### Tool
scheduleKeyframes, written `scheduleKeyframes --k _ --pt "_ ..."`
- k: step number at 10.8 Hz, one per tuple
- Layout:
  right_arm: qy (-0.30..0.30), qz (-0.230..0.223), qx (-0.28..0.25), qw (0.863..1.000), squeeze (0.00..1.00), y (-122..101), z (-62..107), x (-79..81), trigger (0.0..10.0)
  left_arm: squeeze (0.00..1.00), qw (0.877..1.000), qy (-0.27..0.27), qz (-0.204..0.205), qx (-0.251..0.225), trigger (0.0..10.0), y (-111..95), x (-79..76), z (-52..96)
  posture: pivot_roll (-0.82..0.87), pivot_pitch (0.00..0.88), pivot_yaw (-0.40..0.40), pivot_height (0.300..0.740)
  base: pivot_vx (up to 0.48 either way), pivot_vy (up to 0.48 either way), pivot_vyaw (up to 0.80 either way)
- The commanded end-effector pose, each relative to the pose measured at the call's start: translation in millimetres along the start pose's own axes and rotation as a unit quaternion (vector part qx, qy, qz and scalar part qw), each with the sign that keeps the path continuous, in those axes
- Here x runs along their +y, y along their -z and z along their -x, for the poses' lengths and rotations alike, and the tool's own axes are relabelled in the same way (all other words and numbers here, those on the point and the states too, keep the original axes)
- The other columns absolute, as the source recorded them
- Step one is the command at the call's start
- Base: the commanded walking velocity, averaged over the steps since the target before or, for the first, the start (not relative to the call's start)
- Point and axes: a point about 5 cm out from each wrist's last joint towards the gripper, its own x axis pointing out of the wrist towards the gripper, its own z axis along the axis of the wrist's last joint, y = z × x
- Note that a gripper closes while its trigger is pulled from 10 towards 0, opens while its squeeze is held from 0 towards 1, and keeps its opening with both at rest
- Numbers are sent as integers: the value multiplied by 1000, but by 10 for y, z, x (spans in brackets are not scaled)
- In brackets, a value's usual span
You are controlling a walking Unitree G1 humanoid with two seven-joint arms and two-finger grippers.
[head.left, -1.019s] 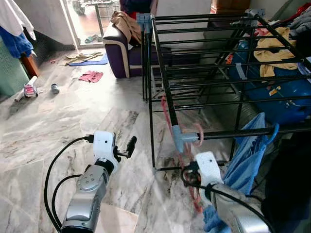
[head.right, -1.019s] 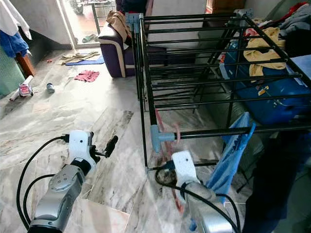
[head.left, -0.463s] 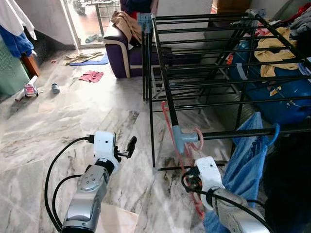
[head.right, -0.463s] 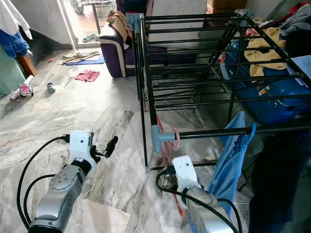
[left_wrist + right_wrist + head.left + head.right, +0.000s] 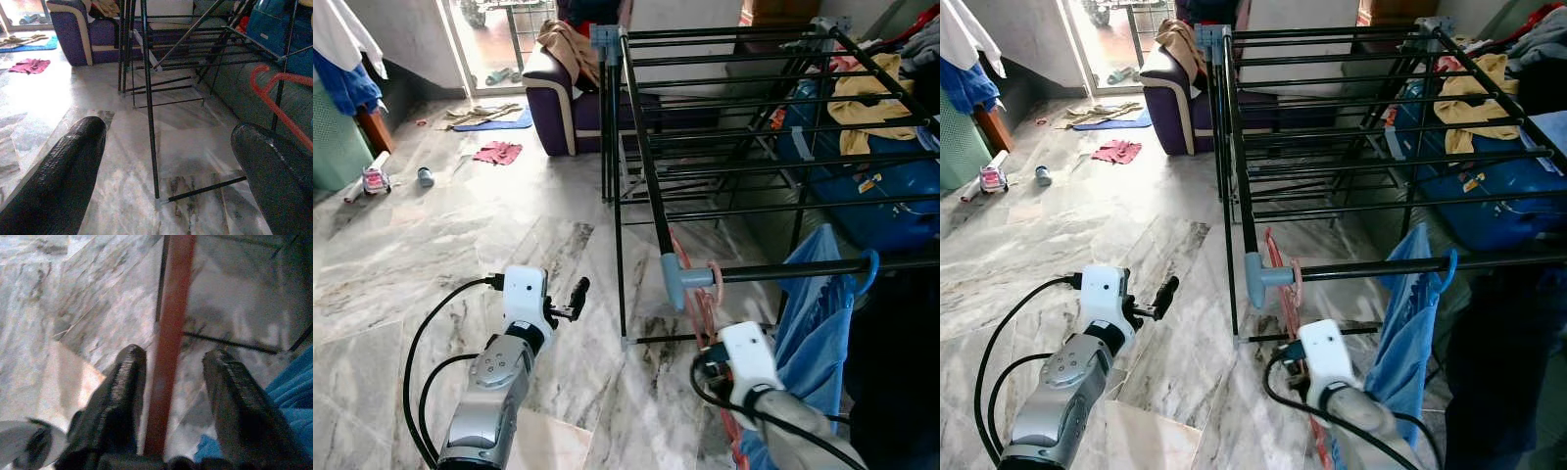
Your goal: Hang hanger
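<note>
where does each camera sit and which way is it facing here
Left eye, right eye: on the head, facing forward and down at the rack, the hanger hooked on its near rail, the marble floor; both arms show, left hand raised.
Left wrist: along its open fingers toward rack legs and sofa.
Right wrist: along the right hand down at the floor, hanger between its fingers.
Shared: the red hanger, in all views.

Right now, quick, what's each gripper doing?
Left gripper: open, holding nothing.
Right gripper: fingers apart around the red hanger, not clamped.
</note>
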Motion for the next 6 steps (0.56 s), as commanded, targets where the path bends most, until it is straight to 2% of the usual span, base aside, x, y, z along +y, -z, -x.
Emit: scheduleKeyframes --k 1,4,6 --pt "6 16 -35 999 1000 -73 69 -50 10000 0 1000 -4 -4 -3 10000 -28 10 2 -63 22 23 740 0 0 0" --pt "20 18 -135 990 1000 -247 230 -121 10000 0 1000 -11 -10 -3 10000 -19 18 17 -66 28 21 740 0 0 0" --pt "11 15 -144 989 1000 -268 238 -80 10000 0 1000 -12 -12 0 10000 -13 24 28 -66 42 21 740 0 0 0"
